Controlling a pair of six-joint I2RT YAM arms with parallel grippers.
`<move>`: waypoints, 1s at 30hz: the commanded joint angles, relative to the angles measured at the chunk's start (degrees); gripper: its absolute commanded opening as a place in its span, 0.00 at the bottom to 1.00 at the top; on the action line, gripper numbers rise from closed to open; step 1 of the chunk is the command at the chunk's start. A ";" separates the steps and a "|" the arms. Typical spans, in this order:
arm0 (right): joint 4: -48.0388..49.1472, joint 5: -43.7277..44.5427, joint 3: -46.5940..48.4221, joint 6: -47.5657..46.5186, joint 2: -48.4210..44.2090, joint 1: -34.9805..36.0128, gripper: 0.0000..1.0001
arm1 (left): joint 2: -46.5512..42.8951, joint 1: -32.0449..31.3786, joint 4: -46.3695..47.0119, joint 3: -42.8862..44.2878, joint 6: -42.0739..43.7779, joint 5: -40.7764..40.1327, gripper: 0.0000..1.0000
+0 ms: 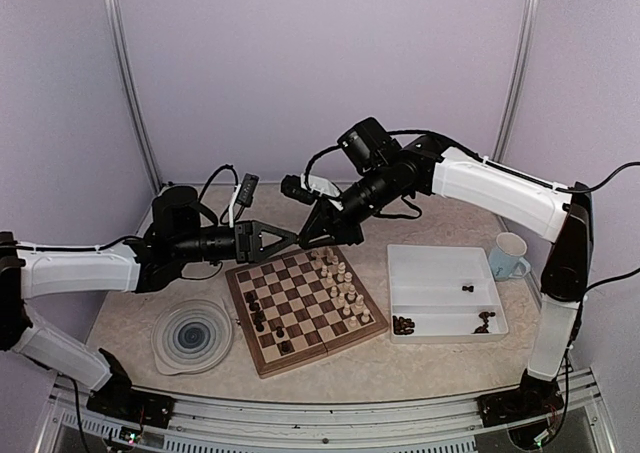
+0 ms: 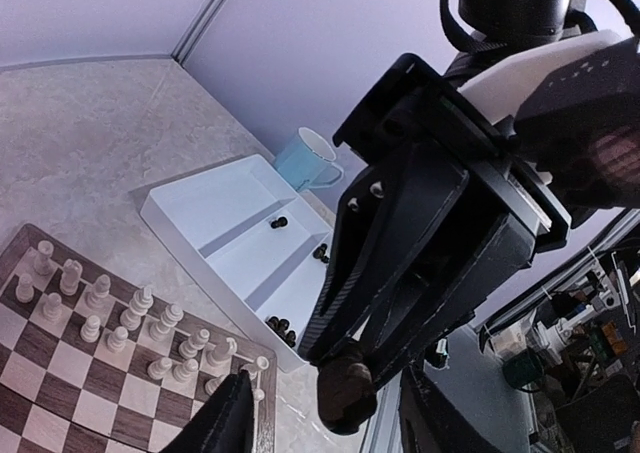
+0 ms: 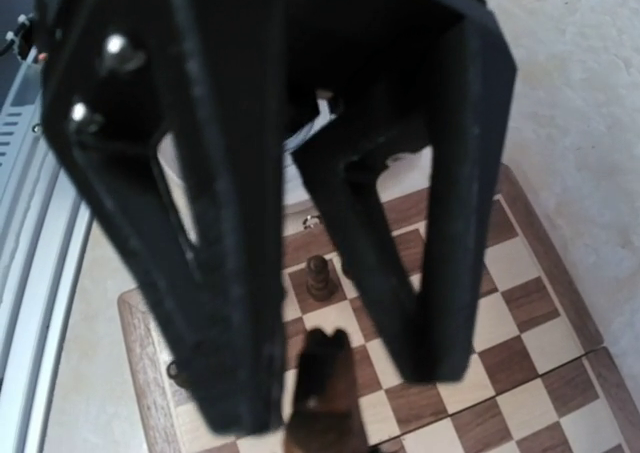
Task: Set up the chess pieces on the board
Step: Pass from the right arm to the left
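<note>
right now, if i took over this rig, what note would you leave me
Right gripper: shut on a dark piece, over the board's far edge.
Left gripper: open, right beside it.
Done: cream pieces in two rows along the board's right side; some placed dark pieces on its left.
Left: the held piece and loose dark pieces in the white tray.

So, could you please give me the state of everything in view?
Right gripper: shut on a dark brown wooden chess piece.
Left gripper: open, near that piece.
Square wooden checkered chessboard: lying flat, partly set.
Pale cream wooden pieces: upright, two rows.
White rectangular three-compartment tray: holds a few dark pieces.
Pale blue mug: upright.
</note>
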 commanded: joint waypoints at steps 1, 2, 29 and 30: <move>-1.25 -1.71 1.59 0.23 0.96 0.02 0.12 | 0.83 -1.05 0.55 2.84 2.43 2.26 0.45; -1.45 -1.83 1.85 0.24 1.18 -0.03 0.12 | 0.97 -1.07 0.49 2.99 2.46 2.41 0.41; 11.94 3.15 -24.63 -2.88 -16.34 -17.65 0.52 | -3.60 -9.74 -63.08 22.10 24.24 -27.98 0.00; 14.85 2.86 -27.70 -1.94 -17.39 -20.09 0.52 | -3.48 -11.04 -65.12 22.13 23.50 -30.26 0.00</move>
